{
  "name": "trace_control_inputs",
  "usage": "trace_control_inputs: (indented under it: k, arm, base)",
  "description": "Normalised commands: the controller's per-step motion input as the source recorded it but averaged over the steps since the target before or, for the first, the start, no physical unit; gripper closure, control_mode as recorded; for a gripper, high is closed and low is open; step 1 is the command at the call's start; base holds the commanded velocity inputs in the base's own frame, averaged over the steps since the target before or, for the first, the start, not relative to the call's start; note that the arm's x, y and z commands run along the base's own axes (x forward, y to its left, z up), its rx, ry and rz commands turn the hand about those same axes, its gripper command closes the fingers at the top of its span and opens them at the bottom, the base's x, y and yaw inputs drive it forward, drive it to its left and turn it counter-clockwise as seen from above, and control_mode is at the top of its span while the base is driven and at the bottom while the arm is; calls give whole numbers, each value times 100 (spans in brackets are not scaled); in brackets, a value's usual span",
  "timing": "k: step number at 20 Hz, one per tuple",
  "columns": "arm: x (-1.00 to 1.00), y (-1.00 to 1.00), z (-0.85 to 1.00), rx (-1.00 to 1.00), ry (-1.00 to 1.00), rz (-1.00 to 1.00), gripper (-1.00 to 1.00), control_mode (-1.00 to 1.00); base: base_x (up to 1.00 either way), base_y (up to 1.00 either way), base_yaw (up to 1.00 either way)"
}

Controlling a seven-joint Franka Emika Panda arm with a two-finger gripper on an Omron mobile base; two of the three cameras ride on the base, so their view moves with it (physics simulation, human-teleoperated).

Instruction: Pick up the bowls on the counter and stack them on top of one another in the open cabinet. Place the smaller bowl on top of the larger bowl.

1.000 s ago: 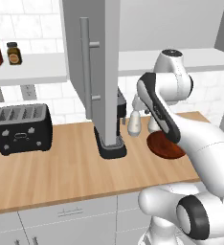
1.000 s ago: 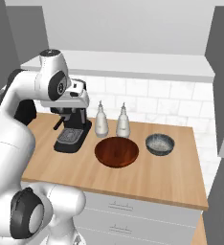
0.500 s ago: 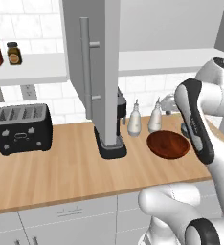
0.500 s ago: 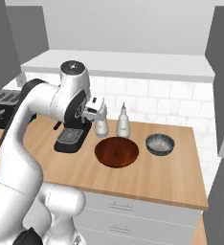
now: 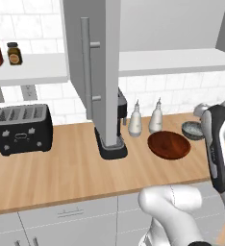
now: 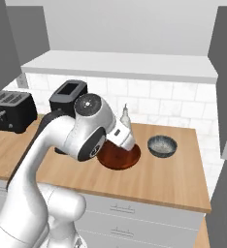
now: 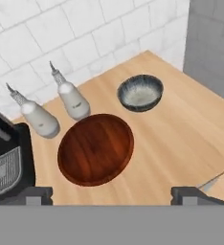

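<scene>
The larger bowl, wide, shallow and reddish-brown, lies on the counter just ahead of my gripper. The gripper hangs above the counter. Its two dark fingertips stand far apart, open, with nothing between them. The smaller bowl, grey speckled, sits apart beyond it. Both stand on the counter in the base views: larger bowl, smaller bowl. The open cabinet's grey door juts out beside its pale shelf.
Two white bottles stand against the tiled wall behind the brown bowl. A black coffee machine sits under the door and a black toaster to the left. My arm hides part of the brown bowl.
My arm has swung from beside the cabinet door to the right, over the bowls. Both bowls and the bottles have stayed in place.
</scene>
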Motion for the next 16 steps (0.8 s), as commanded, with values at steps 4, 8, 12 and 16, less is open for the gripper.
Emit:
trace_control_inputs:
  k: [4, 8, 12, 16]
  arm:
    - [-1, -100, -11, 20, 17, -55, -100, -100]
    - [7, -100, -25, 21, 20, -28, -100, -100]
    - [25, -72, -27, 19, 22, -1, -100, -100]
    - [35, -19, -27, 7, 10, 0, -100, -100]
  base:
    - [0, 0, 0]
    - [0, 0, 0]
    - [0, 0, 0]
    - [0, 0, 0]
